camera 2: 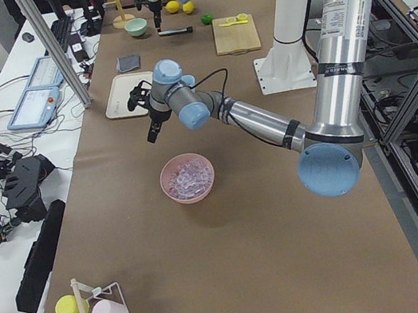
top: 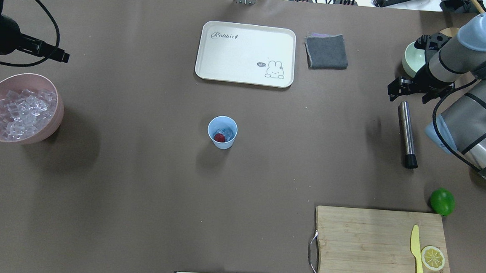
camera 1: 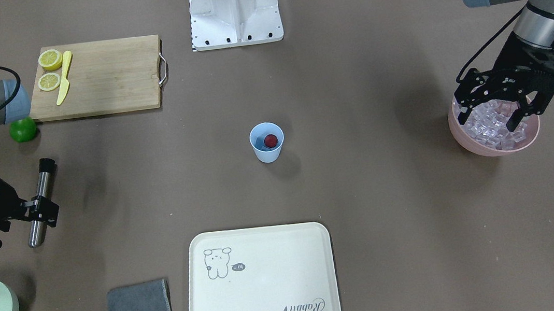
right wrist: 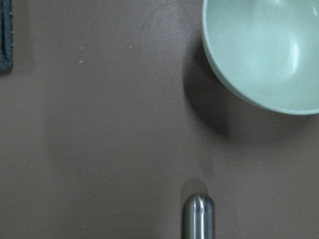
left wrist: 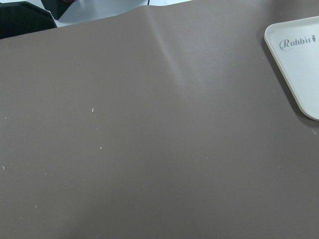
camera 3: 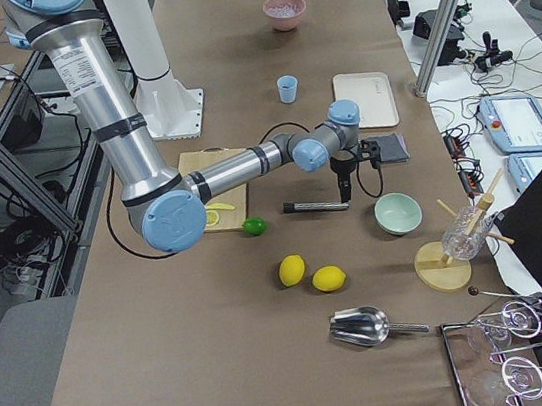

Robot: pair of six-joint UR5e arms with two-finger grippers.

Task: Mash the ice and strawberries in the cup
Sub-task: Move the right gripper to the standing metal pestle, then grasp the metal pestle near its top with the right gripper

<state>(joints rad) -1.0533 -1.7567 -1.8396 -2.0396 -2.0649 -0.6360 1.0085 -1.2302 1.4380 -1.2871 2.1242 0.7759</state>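
**Both grippers spread and empty; cup stands mid-table**

The left gripper [camera 1: 489, 118] hangs with its jaws wide apart and holds nothing. In the front view it overlaps the pink bowl [top: 54, 120]. The overhead view shows it raised, just past the bowl's far side. The bowl is heaped with ice [top: 23, 110].

The right gripper [top: 412, 93] also looks spread and grips nothing. It hovers over the steel end of the muddler [top: 407, 134], which lies flat on the table with its black end toward the robot. The green bowl [right wrist: 264, 50] sits near that steel end, farther out.

The cup [camera 1: 267, 143] stands upright mid-table, well apart from both grippers. Inside it lie the strawberry [camera 1: 270, 140] and some ice beside it. The tray [top: 213, 67] lies beyond the cup, with a grey cloth [top: 326, 52] just beside the tray. A lime [top: 442, 201] rests by the corner of the board [top: 367, 245] on the robot's right.
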